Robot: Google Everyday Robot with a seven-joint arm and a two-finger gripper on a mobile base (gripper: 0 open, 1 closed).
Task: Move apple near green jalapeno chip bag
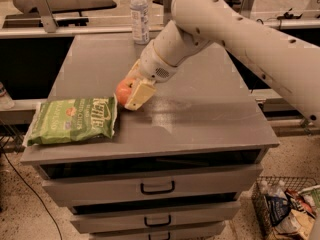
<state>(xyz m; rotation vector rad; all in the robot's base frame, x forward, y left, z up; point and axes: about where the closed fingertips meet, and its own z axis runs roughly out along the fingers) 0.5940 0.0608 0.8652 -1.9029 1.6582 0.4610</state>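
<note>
The apple point(123, 90) is red-orange and sits between the cream-coloured fingers point(140, 94) of my gripper point(131, 89), just above the grey cabinet top point(200, 114). The gripper is opening to release the apple. The green jalapeno chip bag point(72, 120) lies flat at the front left of the top, its right end close to the apple, a small gap between them. My arm reaches in from the upper right.
A clear water bottle point(140, 15) stands at the back edge of the top. Drawers with dark handles point(157, 188) are below the front edge. A wire basket point(287, 209) with packets stands on the floor at the lower right.
</note>
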